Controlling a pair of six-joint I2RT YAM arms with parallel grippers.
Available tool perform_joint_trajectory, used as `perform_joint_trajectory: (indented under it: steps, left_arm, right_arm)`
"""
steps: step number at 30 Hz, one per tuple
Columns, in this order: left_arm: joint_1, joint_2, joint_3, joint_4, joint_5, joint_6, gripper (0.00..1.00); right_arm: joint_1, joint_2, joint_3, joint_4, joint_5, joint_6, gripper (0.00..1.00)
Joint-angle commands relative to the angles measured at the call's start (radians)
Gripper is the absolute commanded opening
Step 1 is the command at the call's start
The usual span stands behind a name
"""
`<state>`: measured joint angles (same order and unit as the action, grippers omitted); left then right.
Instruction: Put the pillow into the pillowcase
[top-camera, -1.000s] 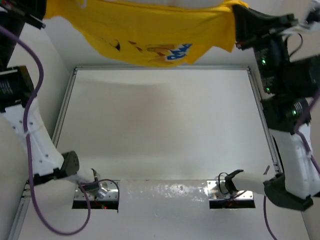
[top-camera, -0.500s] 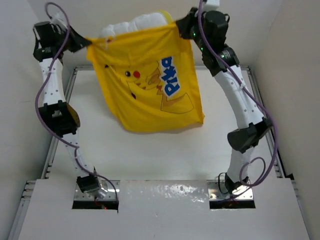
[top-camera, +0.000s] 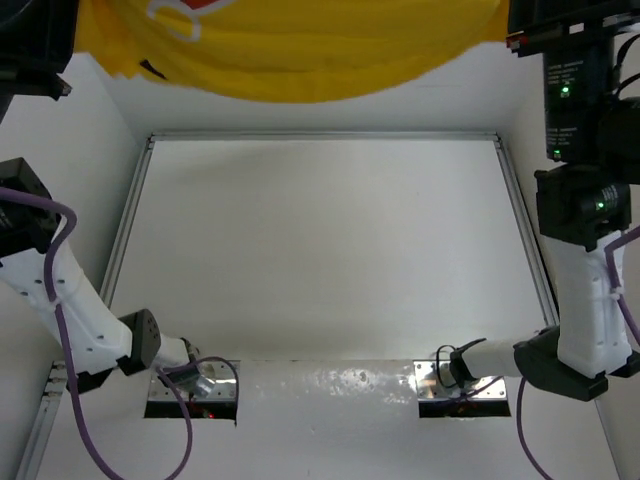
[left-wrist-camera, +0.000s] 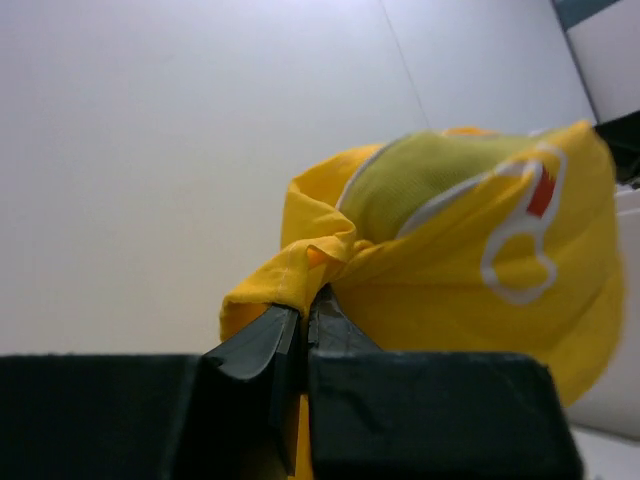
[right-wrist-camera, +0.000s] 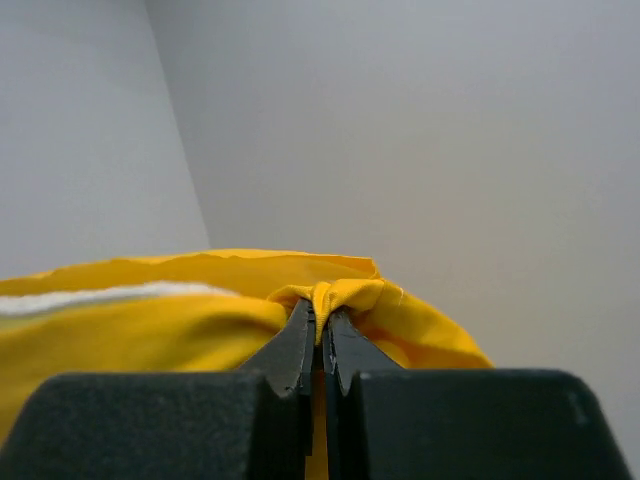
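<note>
The yellow pillowcase (top-camera: 290, 55) hangs high between both arms at the top edge of the top view, well above the table. My left gripper (left-wrist-camera: 303, 300) is shut on a bunched yellow corner of the pillowcase (left-wrist-camera: 450, 270). My right gripper (right-wrist-camera: 322, 315) is shut on the other corner of the pillowcase (right-wrist-camera: 380, 300). A strip of the white pillow (right-wrist-camera: 100, 297) shows inside the case in the right wrist view; a greenish patch with a white edge (left-wrist-camera: 430, 175) shows in the left wrist view. In the top view the left gripper is at the upper left corner and the right gripper at the upper right corner, both mostly cut off.
The white table (top-camera: 320, 250) lies below with a raised metal frame (top-camera: 128, 215) along its sides. Both arm bases (top-camera: 190, 385) sit at the near edge. White walls stand around the table.
Both arms have swung up with the pillowcase. Half a second ago it hung lower over the back of the table with the Pikachu print facing the camera; now only its lower folds show at the top.
</note>
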<state>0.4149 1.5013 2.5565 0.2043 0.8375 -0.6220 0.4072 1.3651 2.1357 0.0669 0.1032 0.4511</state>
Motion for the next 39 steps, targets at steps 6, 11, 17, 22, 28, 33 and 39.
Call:
perform_joint_trajectory:
  steps: [6, 11, 17, 22, 28, 33, 39]
  left_arm:
    - [-0.005, 0.123, -0.398, -0.796, -0.055, 0.493, 0.00]
    - [-0.002, 0.195, -0.187, -0.759, -0.121, 0.449, 0.00]
    - [-0.001, 0.227, -0.038, -0.265, -0.182, 0.124, 0.00]
    - [-0.019, 0.299, 0.046, -0.057, -0.378, 0.079, 0.00]
    - [-0.018, 0.274, 0.119, -0.181, -0.264, 0.238, 0.00]
    - [-0.018, 0.134, -0.269, -0.778, 0.191, 0.647, 0.07]
    - [0.031, 0.004, -0.495, -1.527, -0.129, 1.499, 1.00]
  right_arm:
    - [0.004, 0.045, -0.553, -0.052, -0.099, 0.201, 0.00]
    - [0.002, 0.064, -0.451, -0.061, -0.057, 0.146, 0.00]
    - [-0.001, 0.310, 0.226, -0.158, 0.004, -0.011, 0.00]
    - [-0.039, 0.298, 0.211, 0.232, 0.130, -0.071, 0.00]
    - [-0.074, 0.235, 0.069, 0.211, -0.051, -0.008, 0.00]
    - [-0.021, -0.142, -0.608, 0.156, -0.241, 0.034, 0.00]
    - [0.103, -0.403, -1.277, -0.203, -0.339, -0.078, 0.93]
